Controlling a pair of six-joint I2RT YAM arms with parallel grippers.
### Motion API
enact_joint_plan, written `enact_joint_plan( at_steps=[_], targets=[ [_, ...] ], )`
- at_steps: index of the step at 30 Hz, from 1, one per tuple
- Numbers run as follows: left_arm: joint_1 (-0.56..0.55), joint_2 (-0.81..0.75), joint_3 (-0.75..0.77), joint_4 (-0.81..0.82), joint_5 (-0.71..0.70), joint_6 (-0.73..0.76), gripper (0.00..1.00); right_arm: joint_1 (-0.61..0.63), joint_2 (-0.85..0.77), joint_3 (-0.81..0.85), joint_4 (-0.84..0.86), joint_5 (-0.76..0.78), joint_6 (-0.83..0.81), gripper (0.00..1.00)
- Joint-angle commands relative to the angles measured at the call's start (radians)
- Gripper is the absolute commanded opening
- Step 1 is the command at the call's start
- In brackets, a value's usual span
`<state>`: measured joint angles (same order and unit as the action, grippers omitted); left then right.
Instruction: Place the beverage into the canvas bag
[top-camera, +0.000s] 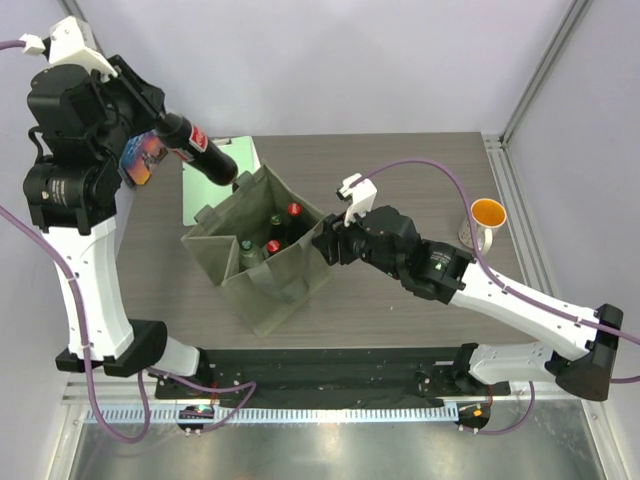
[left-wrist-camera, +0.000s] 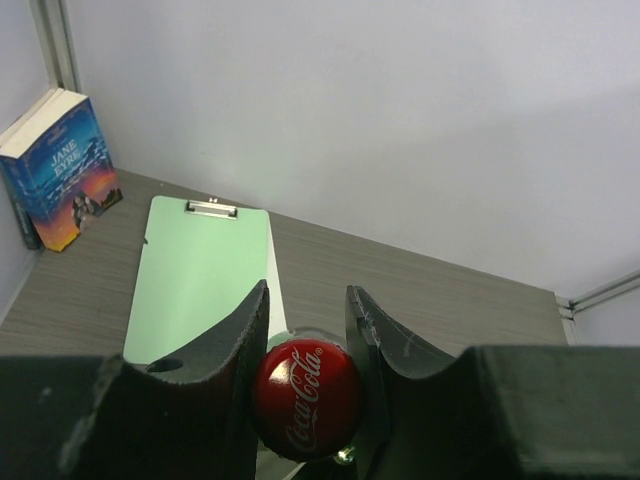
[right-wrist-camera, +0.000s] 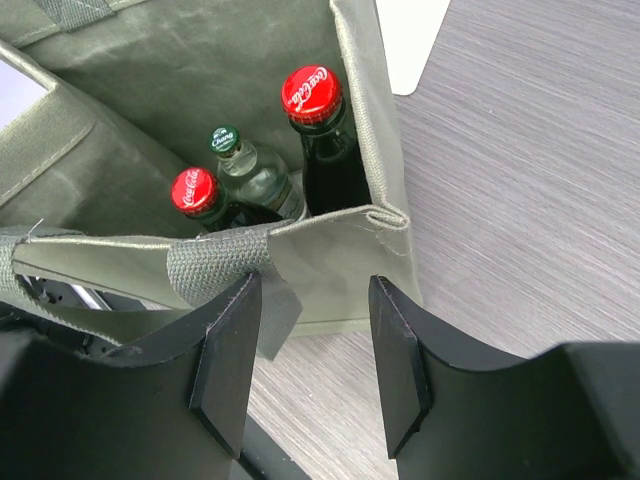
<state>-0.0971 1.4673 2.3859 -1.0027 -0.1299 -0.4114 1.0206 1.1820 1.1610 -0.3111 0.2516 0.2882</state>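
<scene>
Beverage: Coca-Cola bottle (top-camera: 207, 157) — above the canvas bag (top-camera: 280, 290), at its far-left corner.
Axis: tilted; base toward bag, red cap (left-wrist-camera: 306, 398) toward wrist.
Left gripper (left-wrist-camera: 307, 292): clamped on cap end.
Right gripper (right-wrist-camera: 312, 290): fingers apart — at bag's right rim.

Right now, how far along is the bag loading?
Done: four bottles already stand in the canvas bag. In hand: the left gripper is shut on a cola bottle, held tilted in the air by the bag's far-left corner; the right gripper is open at the bag's right edge. Left: lower that bottle into the bag and release.
</scene>
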Motion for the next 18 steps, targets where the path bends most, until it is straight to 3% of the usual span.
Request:
enact_joint_plan(
  at_steps=[1,18],
  targets=[
    [-0.004,-0.093,0.079,0.271,0.044,-0.047,0.0,0.001,0.002,0.037,0.024,0.014,0.011,0.52],
    [-0.004,-0.179,-0.043,0.233,0.168,-0.09,0.0,0.001,0.016,0.04,0.02,0.029,0.009,0.52]
  ],
)
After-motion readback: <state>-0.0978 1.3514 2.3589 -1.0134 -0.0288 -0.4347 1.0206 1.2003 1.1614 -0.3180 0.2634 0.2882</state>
